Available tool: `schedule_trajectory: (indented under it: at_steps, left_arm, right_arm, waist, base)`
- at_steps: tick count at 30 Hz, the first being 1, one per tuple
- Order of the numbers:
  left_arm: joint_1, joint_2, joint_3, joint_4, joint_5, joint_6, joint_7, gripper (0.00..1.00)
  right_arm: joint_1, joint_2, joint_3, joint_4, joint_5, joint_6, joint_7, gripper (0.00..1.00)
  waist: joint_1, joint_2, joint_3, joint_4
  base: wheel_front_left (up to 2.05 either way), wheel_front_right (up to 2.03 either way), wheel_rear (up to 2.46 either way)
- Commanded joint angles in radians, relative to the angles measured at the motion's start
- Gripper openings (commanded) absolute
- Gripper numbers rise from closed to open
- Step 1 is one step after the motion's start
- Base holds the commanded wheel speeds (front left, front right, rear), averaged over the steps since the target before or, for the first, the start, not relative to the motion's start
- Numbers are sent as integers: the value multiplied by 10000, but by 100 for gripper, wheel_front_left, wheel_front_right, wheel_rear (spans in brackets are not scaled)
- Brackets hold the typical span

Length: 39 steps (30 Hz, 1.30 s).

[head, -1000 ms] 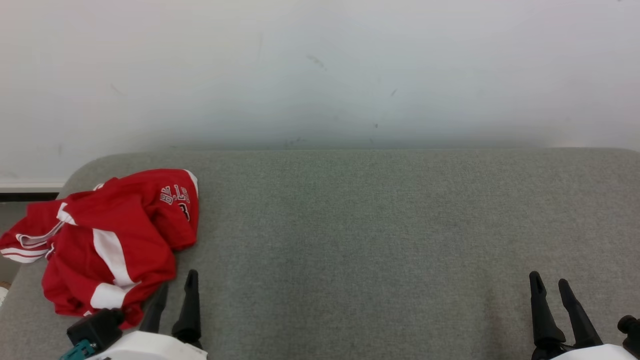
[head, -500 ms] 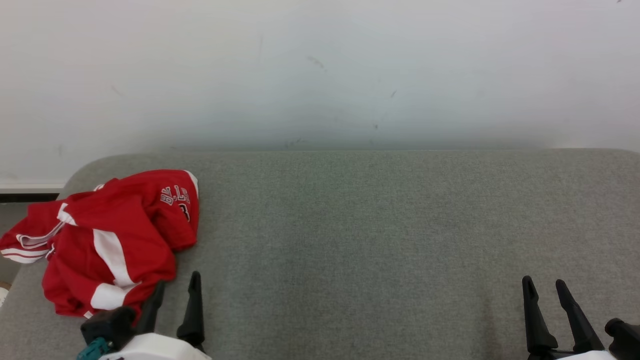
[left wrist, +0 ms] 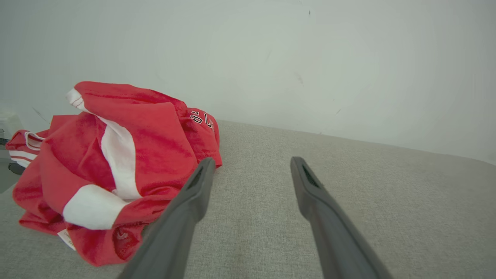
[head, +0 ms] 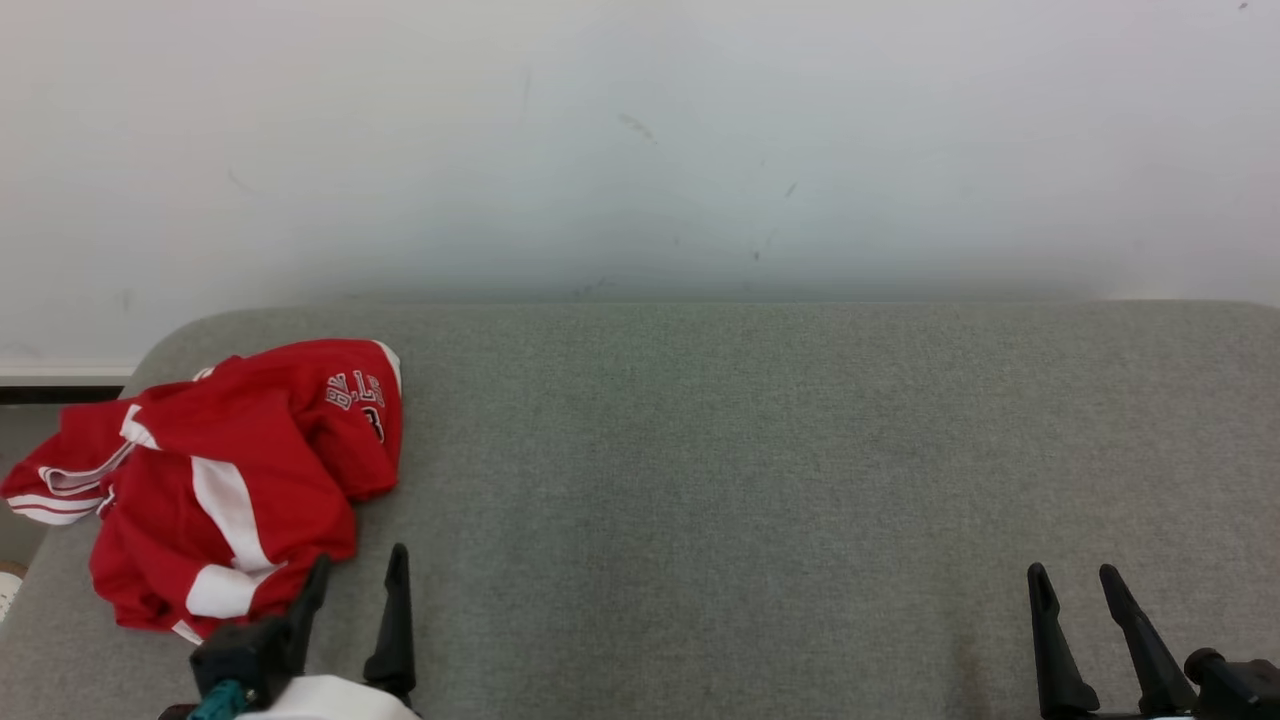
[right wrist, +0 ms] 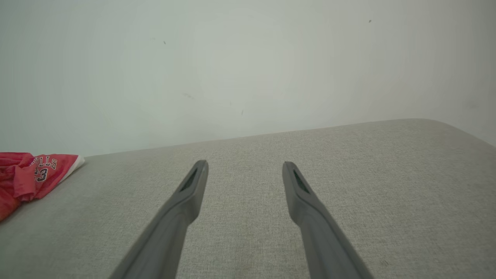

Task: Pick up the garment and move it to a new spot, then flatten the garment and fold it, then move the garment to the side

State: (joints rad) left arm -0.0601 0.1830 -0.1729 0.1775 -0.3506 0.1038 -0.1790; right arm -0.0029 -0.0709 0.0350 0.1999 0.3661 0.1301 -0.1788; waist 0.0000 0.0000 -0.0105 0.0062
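Observation:
A crumpled red garment (head: 230,480) with white stripes and lettering lies bunched at the left end of the grey padded surface (head: 750,480), one part hanging over the left edge. My left gripper (head: 360,565) stands open just beside the garment's near right edge; in the left wrist view its left finger (left wrist: 186,205) overlaps the garment (left wrist: 116,162) with nothing between the jaws. Far to the right my right gripper (head: 1072,585) is open over bare fabric. The right wrist view has that gripper (right wrist: 244,166) empty and the garment (right wrist: 35,174) at the far left.
A plain white wall (head: 640,140) rises right behind the surface. The surface's rounded left corner (head: 160,340) drops off toward a baseboard and floor (head: 15,590). Bare grey fabric stretches from the garment to the right gripper.
Both grippers have shifted in the head view, the left drifting slightly right and the right slightly left and lower. The garment lies the same; the picture has shifted a little.

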Motion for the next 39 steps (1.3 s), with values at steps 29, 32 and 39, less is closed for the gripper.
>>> schedule_trajectory:
  at_steps: [29,32,39]
  left_arm:
    - [140,-465,436,445,1524,-770,-682,100]
    - [155,-543,513,491,1784,-865,-720,100]
    - [160,-647,643,556,2420,-1012,-855,100]
  right_arm:
    - [264,163,-68,-77,-1452,8,-686,100]
    - [278,165,-56,-62,-1613,9,-723,100]
    - [321,171,-6,-47,-2018,9,-862,100]
  waist:
    - [0,0,22,-24]
    - [0,0,16,-41]
    - [0,0,-13,-81]
  base:
    - [0,0,0]
    - [0,0,0]
    - [0,0,0]
